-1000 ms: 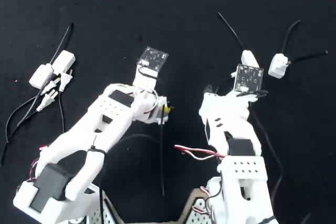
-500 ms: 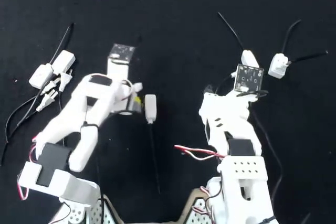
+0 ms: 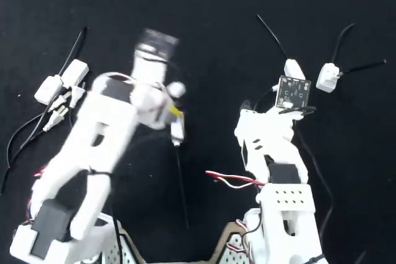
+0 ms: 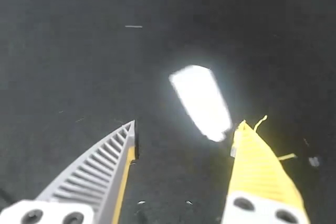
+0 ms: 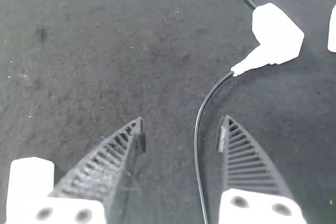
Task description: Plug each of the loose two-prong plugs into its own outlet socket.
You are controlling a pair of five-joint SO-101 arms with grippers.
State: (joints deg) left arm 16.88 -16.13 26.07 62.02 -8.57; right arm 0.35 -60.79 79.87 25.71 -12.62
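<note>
Black counter point(image 3: 216, 23) is carrying a white outlet socket, its cord point(image 3: 180, 177) trailing off behind it. Left end effector point(image 4: 187, 125) is hovering right over this socket, spread apart, seemingly touching nothing through the blur. Right end effector point(image 5: 182, 120) is hanging well apart from the socket, also spread, beside a plug point(image 5: 275, 38).

Black table point(image 3: 210, 23), white plugs point(image 3: 328, 77) (corded)

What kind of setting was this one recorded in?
Probably a robotics lab bench: a black-covered table, a white left arm and right arm at its near edge, and corded plugs laid out as practice pieces.
</note>
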